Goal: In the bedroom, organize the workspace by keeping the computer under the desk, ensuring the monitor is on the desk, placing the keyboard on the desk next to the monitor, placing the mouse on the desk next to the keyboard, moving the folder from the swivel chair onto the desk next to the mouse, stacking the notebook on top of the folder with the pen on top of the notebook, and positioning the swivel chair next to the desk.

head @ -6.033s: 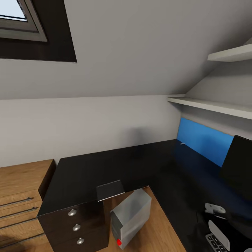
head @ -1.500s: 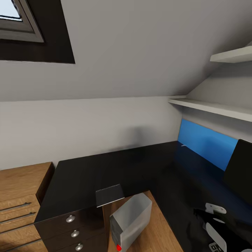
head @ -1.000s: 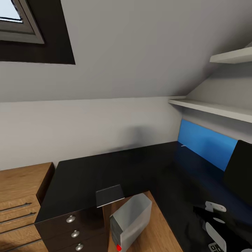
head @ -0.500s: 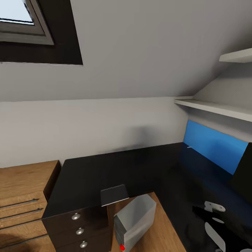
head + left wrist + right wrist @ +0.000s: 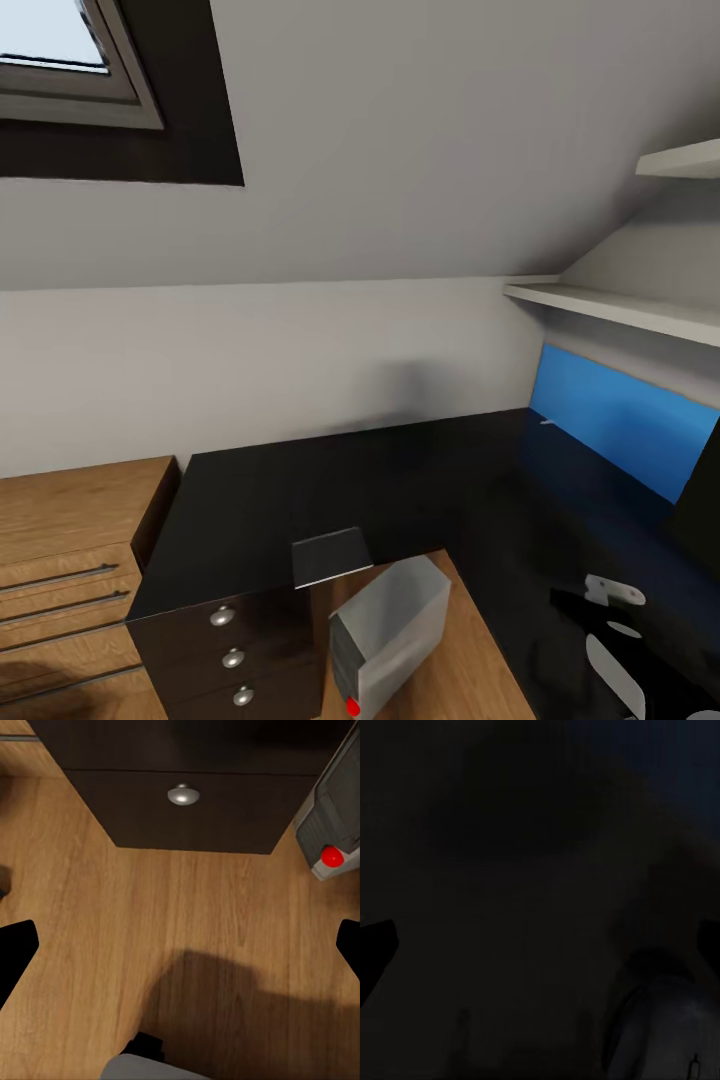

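The desk (image 5: 420, 480) has a glossy black L-shaped top and knobbed drawers (image 5: 232, 658). On its near edge lies the thin grey notebook (image 5: 330, 558). Below it the light grey computer (image 5: 395, 635) stands tilted on the wood floor in the desk's inner corner. The monitor (image 5: 703, 495) shows as a black slab at the right edge. My left gripper (image 5: 180, 952) hangs open over the floor, facing a drawer knob (image 5: 183, 794) and the computer (image 5: 334, 817). My right gripper (image 5: 540, 945) is open above the dark desk top, and part of that arm (image 5: 612, 592) shows low on the right.
A bright blue flat panel (image 5: 620, 420) stands against the wall under white shelves (image 5: 620, 305); I cannot tell if it is the folder. A tiny white sliver (image 5: 545, 421) lies at its foot. A wooden cabinet (image 5: 70, 540) adjoins the desk's left end.
The head view has swung slightly left, so the desk, notebook and computer sit further right in the picture. The keyboard keys at the bottom right have left the frame. Nothing on the desk moved.
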